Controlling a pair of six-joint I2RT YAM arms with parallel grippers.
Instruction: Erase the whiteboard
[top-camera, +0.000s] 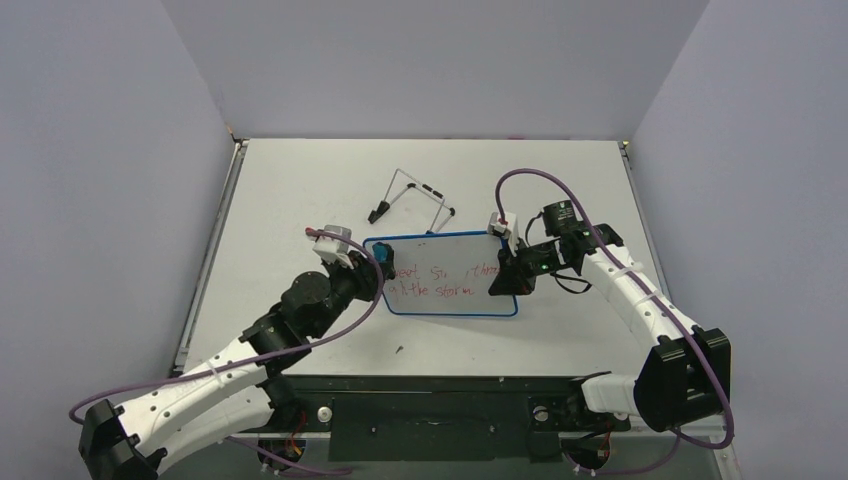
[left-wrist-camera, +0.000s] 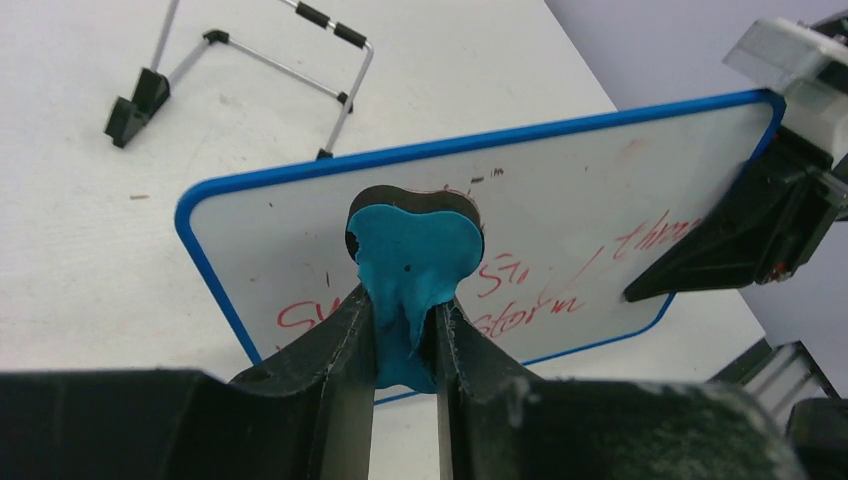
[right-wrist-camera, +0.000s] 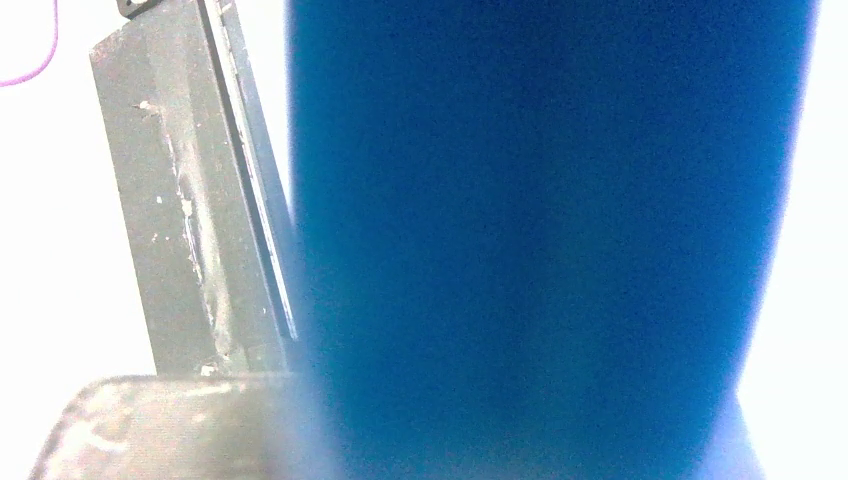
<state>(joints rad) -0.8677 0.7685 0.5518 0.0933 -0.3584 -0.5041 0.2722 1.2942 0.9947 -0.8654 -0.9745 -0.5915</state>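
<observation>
The whiteboard (top-camera: 450, 290) has a blue rim and red handwriting and sits mid-table. It also shows in the left wrist view (left-wrist-camera: 580, 190). My left gripper (top-camera: 378, 270) is shut on the small blue-black eraser (top-camera: 381, 258) and presses it against the board's left part. In the left wrist view the eraser (left-wrist-camera: 415, 255) sits between my fingers (left-wrist-camera: 335, 345), covering part of the writing. My right gripper (top-camera: 505, 278) is shut on the board's right edge. In the right wrist view the blurred blue rim (right-wrist-camera: 540, 240) fills the frame beside one finger (right-wrist-camera: 180, 200).
The silver wire stand (top-camera: 412, 200) lies on the table behind the board, apart from it, and shows in the left wrist view (left-wrist-camera: 240, 70). Purple cables loop from both arms. The table's metal edge rail (top-camera: 210, 270) runs along the left.
</observation>
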